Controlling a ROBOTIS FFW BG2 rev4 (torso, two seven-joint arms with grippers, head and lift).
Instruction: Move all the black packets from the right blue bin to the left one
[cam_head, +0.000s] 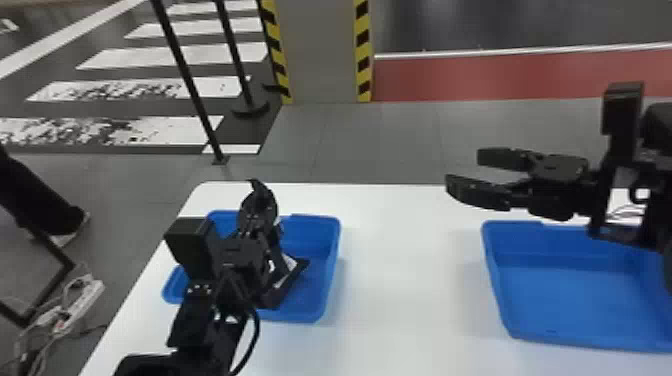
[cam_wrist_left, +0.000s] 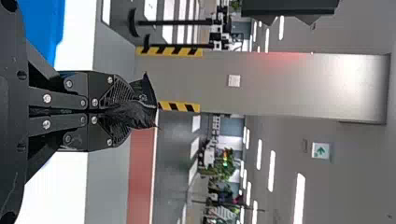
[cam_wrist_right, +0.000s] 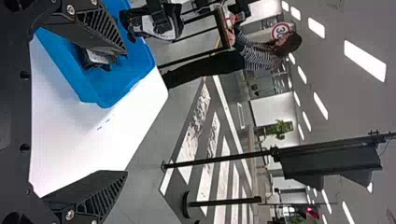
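Grey tiled floor (cam_head: 380, 135) and a pillar (cam_head: 325, 50) edged in yellow and black stripes behind; white table (cam_head: 410, 280) in front, with the left blue bin (cam_head: 332, 260) taken as landmark.

Black packet (cam_wrist_left: 133, 112), rumpled, pinched in the left gripper (cam_head: 257, 205), raised above the left blue bin, toward its far side. Left wrist view: both fingers drawn together on the packet, dark material bunched between and poking out past the tips.

Inside the left blue bin, by the left arm: more black packaging (cam_head: 296, 272) with a white patch, partly hidden by the arm. Number of pieces there cannot be told.

Right blue bin (cam_head: 580, 300) on the same table, well apart to the right of the left blue bin, table surface between them. Right gripper (cam_head: 462, 170) in the air, beyond and to the right of the left blue bin, pointing leftward; fingers spread wide, nothing between them.

Crosswalk stripes (cam_head: 175, 55) and black posts (cam_head: 192, 90) on the floor beyond the left blue bin; a white power strip (cam_head: 82, 302) with cables on the floor to its left.
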